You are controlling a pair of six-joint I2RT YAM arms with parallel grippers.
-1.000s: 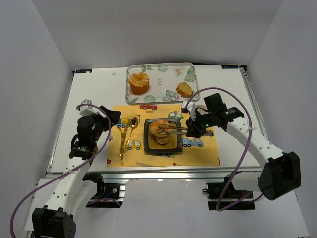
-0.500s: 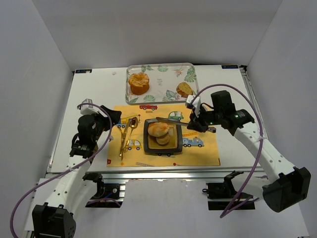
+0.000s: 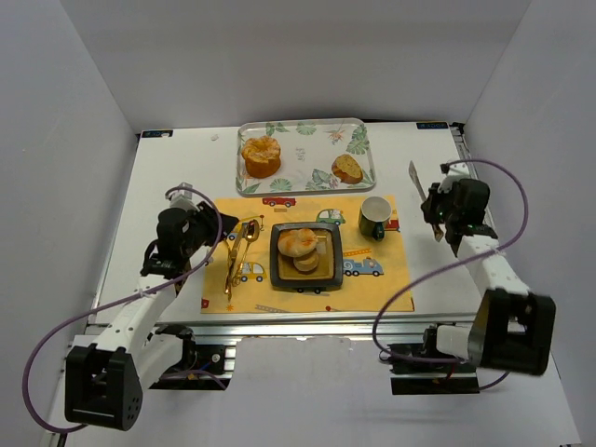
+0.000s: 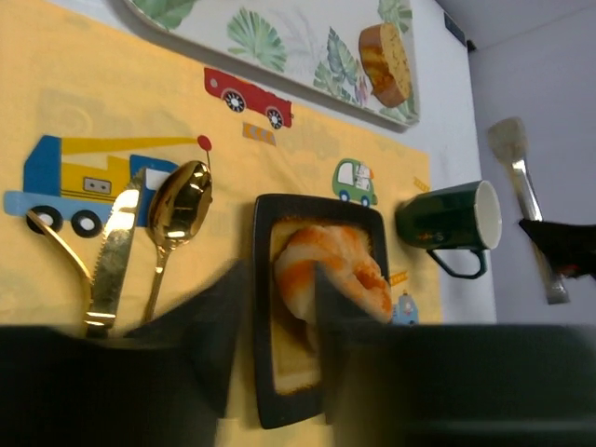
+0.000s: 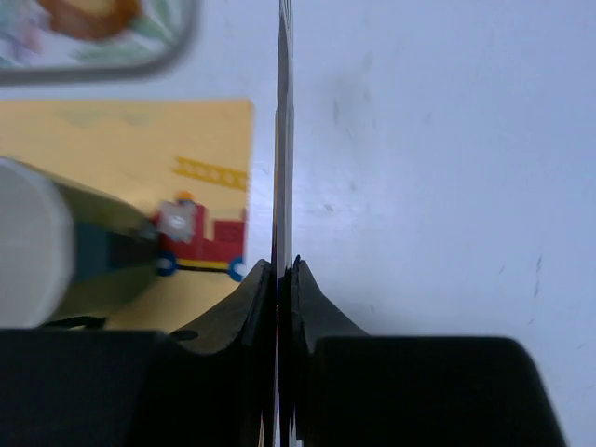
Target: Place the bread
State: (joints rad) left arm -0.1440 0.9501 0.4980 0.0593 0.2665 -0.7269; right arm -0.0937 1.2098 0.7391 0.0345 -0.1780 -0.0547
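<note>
The bread (image 3: 300, 244) is lying on the plate (image 3: 276, 261), two golden pieces touching one another, and what matters is which jaws are facing it. The left gripper (image 3: 212, 226) is the nearer one. In its wrist view the glazed piece is sitting straight ahead, just beyond the fingertips and a touch to their right. Its long axis seems to be running mostly across the gap, slanting from ahead-left to near-right. Those jaws are standing apart with nothing between them, though they are blurred, so how wide is hard to tell. The cutlery (image 3: 237, 256) is lying just ahead and to their left.

The right gripper (image 5: 282, 270) is pressing together on the tongs (image 5: 282, 140), pinching the thin metal edge-on so that it is sticking straight out ahead of the jaws. It is hanging well apart from the plate, out past the edge of the mat (image 3: 377, 289). The mug (image 3: 374, 217) is sitting off the jaws' left, between them and the bread. The tongs are pointing away from the plate, not at it.

Judging from this, the bread is looking placed already. Any further touch on it is likely falling to the left arm, while the right is probably needing only to set the tongs down.
</note>
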